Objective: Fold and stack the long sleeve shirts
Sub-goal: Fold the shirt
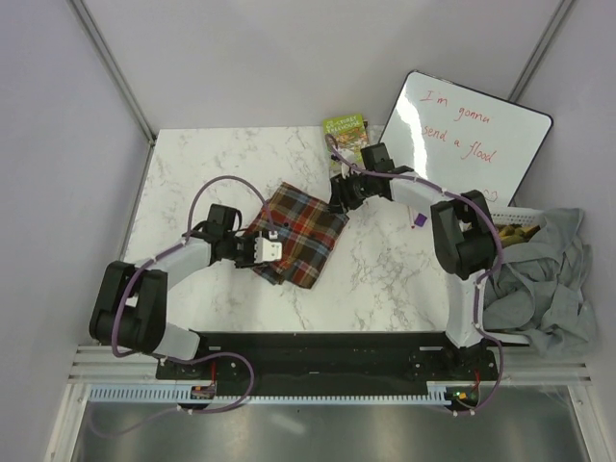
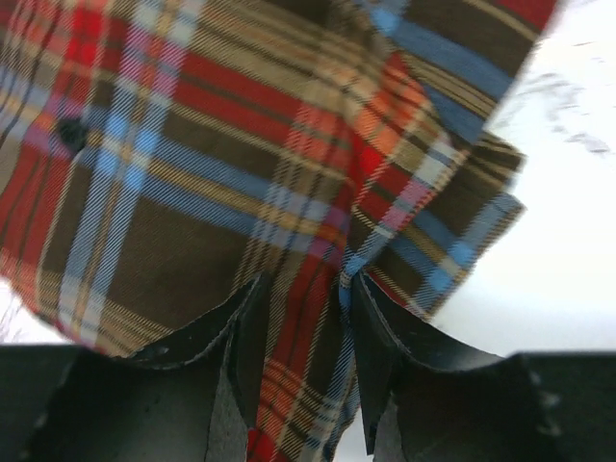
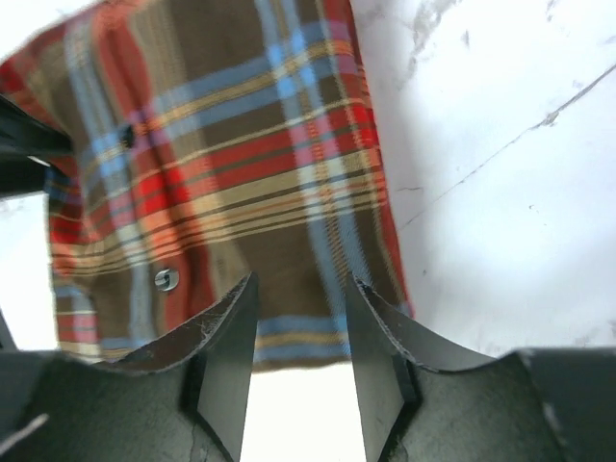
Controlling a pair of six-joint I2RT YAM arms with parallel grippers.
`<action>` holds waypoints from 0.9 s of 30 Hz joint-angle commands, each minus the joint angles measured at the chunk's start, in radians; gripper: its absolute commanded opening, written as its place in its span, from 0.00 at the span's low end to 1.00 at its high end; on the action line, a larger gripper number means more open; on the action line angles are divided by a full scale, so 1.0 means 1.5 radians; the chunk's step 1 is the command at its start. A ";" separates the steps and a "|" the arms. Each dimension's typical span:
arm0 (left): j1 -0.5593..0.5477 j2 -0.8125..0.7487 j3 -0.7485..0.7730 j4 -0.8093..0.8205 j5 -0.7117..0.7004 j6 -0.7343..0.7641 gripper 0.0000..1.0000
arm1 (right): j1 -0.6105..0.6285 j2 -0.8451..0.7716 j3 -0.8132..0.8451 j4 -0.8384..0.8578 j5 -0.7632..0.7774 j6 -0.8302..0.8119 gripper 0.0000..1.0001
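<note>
One long sleeve shirt (image 1: 306,231), plaid in red-orange, brown and blue, lies folded into a small square in the middle of the marble table (image 1: 212,164). My left gripper (image 1: 272,247) is over its left part. In the left wrist view the plaid cloth (image 2: 241,164) fills the frame and runs down between the parted jaws of that gripper (image 2: 308,281). My right gripper (image 1: 339,197) is at the shirt's far right corner. In the right wrist view it (image 3: 301,281) stands open, with the cloth's hem (image 3: 289,327) just past the tips and bare table between the jaws.
A heap of grey garments (image 1: 544,274) fills a basket at the table's right edge. A whiteboard (image 1: 467,135) with red writing leans at the back right, a small green book (image 1: 346,135) beside it. A purple marker (image 1: 419,219) lies near the right arm.
</note>
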 commanded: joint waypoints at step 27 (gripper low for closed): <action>-0.066 -0.201 0.043 -0.017 -0.073 -0.481 0.71 | 0.083 -0.277 -0.449 0.386 -0.059 0.486 0.55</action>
